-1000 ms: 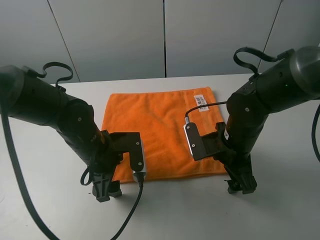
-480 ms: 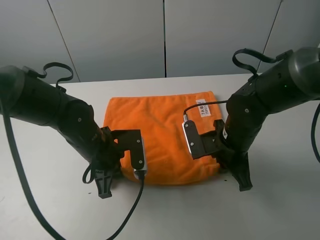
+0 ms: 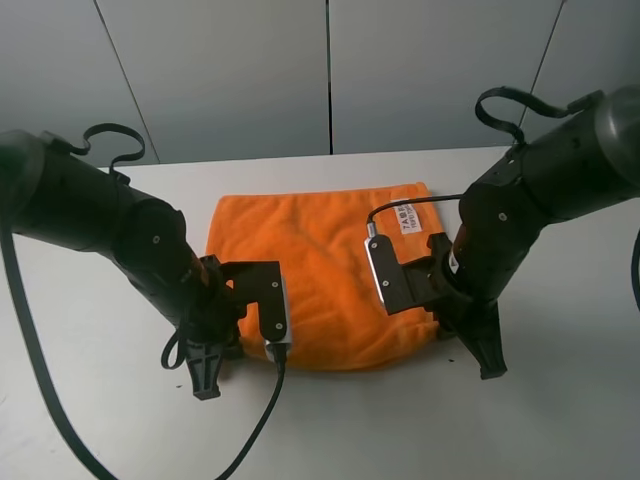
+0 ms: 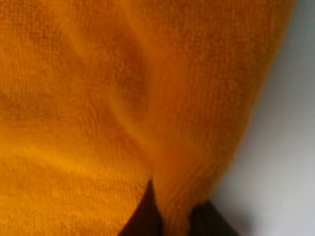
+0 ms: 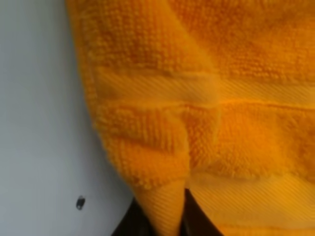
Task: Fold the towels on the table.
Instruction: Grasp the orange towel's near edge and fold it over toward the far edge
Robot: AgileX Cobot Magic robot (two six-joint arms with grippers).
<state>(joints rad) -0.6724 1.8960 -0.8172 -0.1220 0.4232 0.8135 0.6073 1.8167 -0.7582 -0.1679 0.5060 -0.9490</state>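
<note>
**Towel** (image 3: 320, 270): one, bright orange terry cloth. It lies near the middle of the table, between the two arms. The far edge lies flat and straight. The near edge is rounded and puffed up, and both near corners are hidden behind the arms in the high view.

**Label** (image 3: 407, 217): small, white, printed. It sits on the towel near the far right corner, close to the hem.

**Woven band** (image 5: 197, 93): a flat strip across the pile, seen in the right wrist view. It creases where the cloth gathers toward the fingers.

**Table** (image 3: 90, 420): white and smooth, bare on both sides of the towel and in front of it.

**Speck** (image 5: 80, 202): a tiny dark mark on the table, just beside the towel's edge.

**Left gripper** (image 3: 205, 378): at the towel's near left corner, pointing down at the table. The left wrist view shows its dark fingers (image 4: 145, 216) closed narrowly, with a ridge of orange cloth pinched between them at the towel's edge.

**Right gripper** (image 3: 489, 360): at the towel's near right corner, also pointing down. The right wrist view shows its fingers (image 5: 129, 222) drawn tight on a fold of the hem, and the cloth rises from them in a peak.

**Cable** (image 3: 262, 420): black. It hangs from the left wrist camera and trails over the near part of the table.

**Wall panels** (image 3: 230, 80): grey, behind the table's far edge.
</note>
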